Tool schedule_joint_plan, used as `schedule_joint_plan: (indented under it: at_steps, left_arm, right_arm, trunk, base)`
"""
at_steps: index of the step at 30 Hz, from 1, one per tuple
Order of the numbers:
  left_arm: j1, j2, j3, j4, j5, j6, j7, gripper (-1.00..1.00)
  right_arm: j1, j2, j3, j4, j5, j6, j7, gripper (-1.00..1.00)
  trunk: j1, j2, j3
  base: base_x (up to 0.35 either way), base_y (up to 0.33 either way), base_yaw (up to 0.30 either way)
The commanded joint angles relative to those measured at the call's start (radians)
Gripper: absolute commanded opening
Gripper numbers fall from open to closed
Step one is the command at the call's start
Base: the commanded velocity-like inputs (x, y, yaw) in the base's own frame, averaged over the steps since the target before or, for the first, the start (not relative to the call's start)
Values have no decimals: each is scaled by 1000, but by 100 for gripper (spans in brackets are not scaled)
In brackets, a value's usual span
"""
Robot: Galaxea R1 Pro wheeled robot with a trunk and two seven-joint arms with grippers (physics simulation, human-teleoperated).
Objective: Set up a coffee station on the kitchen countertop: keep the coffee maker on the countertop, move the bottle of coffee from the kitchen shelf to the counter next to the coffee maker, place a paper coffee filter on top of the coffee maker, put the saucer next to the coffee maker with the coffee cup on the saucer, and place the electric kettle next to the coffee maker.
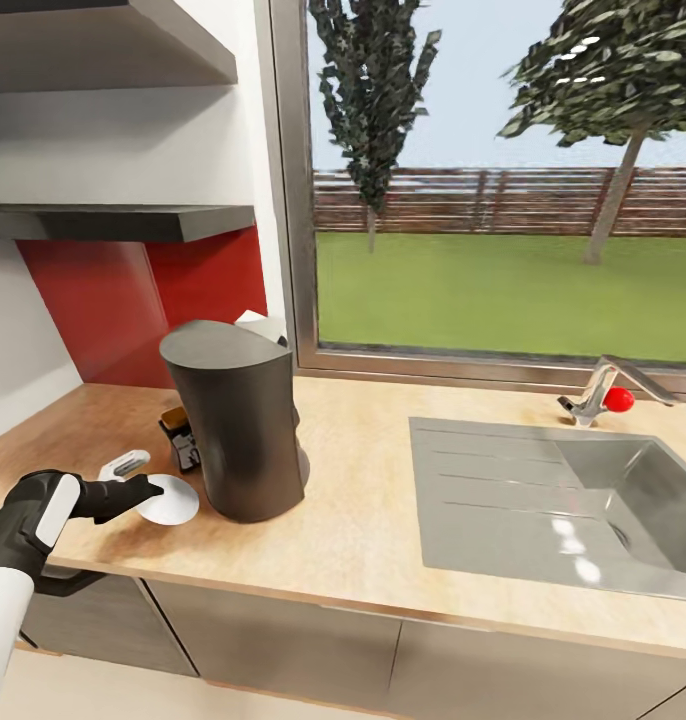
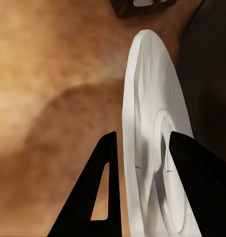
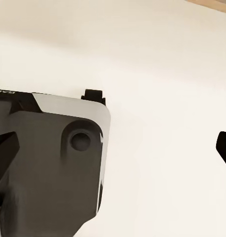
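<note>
My left gripper [image 1: 155, 492] fingers [image 2: 95, 197] pinch the round white ceramic saucer [image 1: 173, 500] at its rim, low over the pale wooden bench [image 1: 363, 520], just at nine o'clock of the tall dark-grey cylindrical coffee maker [image 1: 238, 420]. Right gripper [image 3: 113, 148] fingers spread wide apart over pale floor.

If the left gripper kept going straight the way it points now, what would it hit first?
Probably the coffee maker. The left gripper holds the saucer and points toward the machine's base, so the saucer's far edge would likely touch first. The depth between them is hard to judge.
</note>
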State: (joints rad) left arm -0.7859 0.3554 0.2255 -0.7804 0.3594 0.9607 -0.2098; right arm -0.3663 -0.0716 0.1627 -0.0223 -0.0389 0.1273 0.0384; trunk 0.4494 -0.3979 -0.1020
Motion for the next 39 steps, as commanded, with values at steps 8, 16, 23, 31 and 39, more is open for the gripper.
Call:
schedule_joint_plan:
  at_steps: [8,16,23,31,39]
  left_arm:
    - [-1,0,3,0,-9,4,-12,-100]
    - [-1,0,3,-1,-9,4,-11,100]
    - [-1,1,3,0,-10,4,-11,100]
    - [-1,1,3,0,-10,4,-11,100]
    - [-1,1,3,0,-10,4,-11,100]
  right_arm:
    - [0,-1,8,-2,-4,6,3,100]
    - [0,-1,8,-2,-4,6,3,100]
    - [0,-1,8,-2,-4,6,3,100]
    - [0,-1,8,-2,-4,6,3,100]
    - [0,-1,8,-2,-4,6,3,100]
  trunk:
    - [1,-2,-2]
    - [1,-2,-2]
    - [1,-2,-2]
    - [1,-2,-2]
    - [1,-2,-2]
  base:
    - [1,0,0]
    - [0,0,0]
    - [0,0,0]
    - [-115,60,0]
    - [-275,148,0]
